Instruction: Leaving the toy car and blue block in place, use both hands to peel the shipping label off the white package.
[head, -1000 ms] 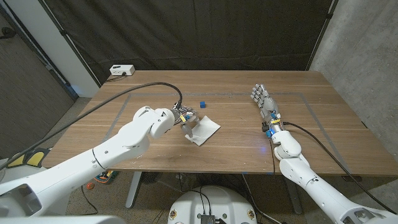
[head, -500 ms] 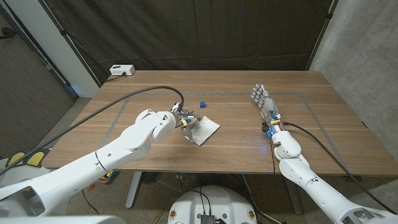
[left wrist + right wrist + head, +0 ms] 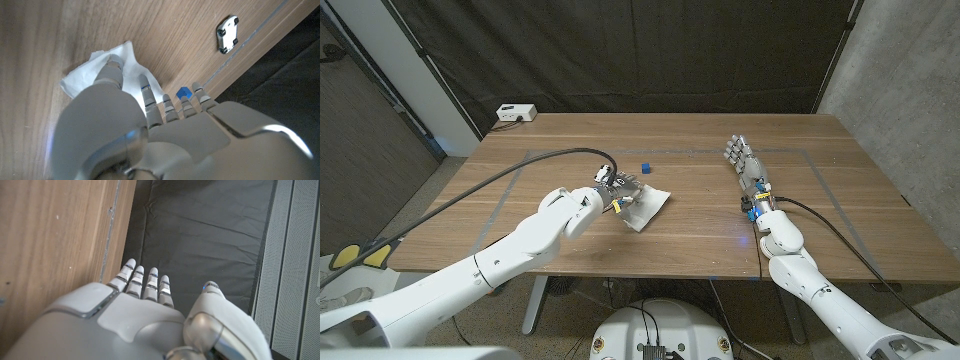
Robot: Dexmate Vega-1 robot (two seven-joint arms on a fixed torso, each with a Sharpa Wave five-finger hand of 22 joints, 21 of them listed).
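The white package (image 3: 650, 206) (image 3: 90, 75) lies crumpled near the table's middle, and I cannot make out a label on it. My left hand (image 3: 619, 191) (image 3: 145, 115) is at the package's left end, thumb and fingers spread and touching it. The fingers look straight, not curled around it. The small blue block (image 3: 644, 167) (image 3: 183, 92) sits just beyond the package. In the left wrist view a white toy car (image 3: 227, 33) stands farther off on the wood. My right hand (image 3: 746, 167) (image 3: 145, 310) is apart on the table's right side, fingers extended and holding nothing.
A white box with a cable (image 3: 515, 112) sits at the table's back left corner. A thin marked outline (image 3: 790, 152) runs around the working area. A black cable (image 3: 535, 160) arcs over the left arm. A dark curtain hangs behind the table.
My left arm has lowered slightly over the package. The package has shifted and bunched slightly under the hand. The right hand has not moved.
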